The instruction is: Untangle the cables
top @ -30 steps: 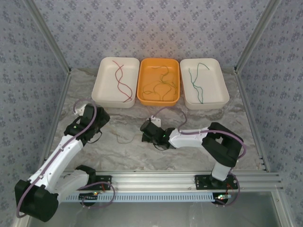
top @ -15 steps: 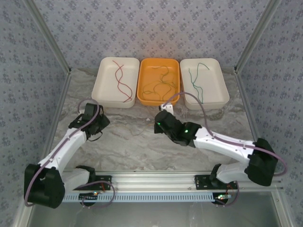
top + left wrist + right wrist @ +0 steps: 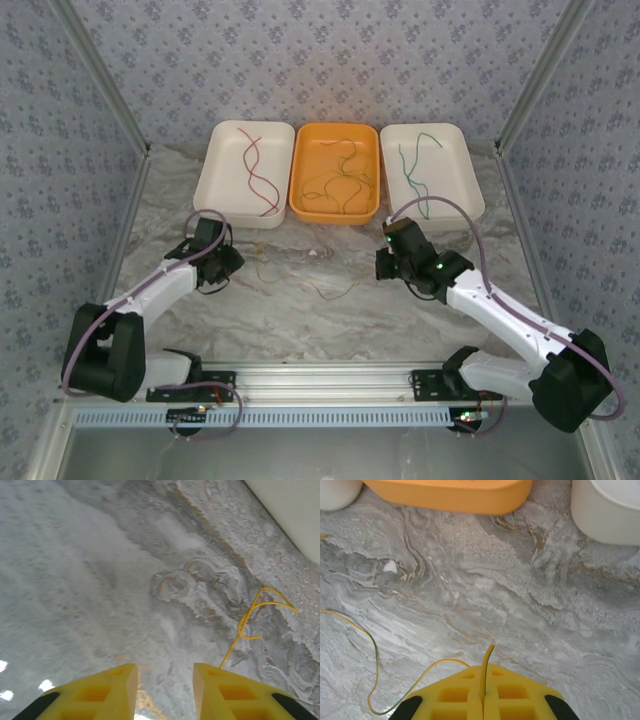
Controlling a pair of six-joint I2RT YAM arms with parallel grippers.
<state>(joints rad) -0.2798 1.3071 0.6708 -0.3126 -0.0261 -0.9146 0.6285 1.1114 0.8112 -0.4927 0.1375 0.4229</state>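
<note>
Where the orange tray (image 3: 455, 497) ends, cable (image 3: 376, 652) crosses marble (image 3: 520, 605).

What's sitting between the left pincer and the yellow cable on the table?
Nothing visible. In the left wrist view bare marble tabletop lies ahead of the open left pincer, and the yellow cable runs flat up to one fingertip. The white tray sits beyond the cable.

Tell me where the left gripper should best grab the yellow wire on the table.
Take the yellow wire on its straight run below the crossed loop, from above, with the left gripper astride it: it lies flat on the table, so probably only a top-down pinch gets around it.
</note>
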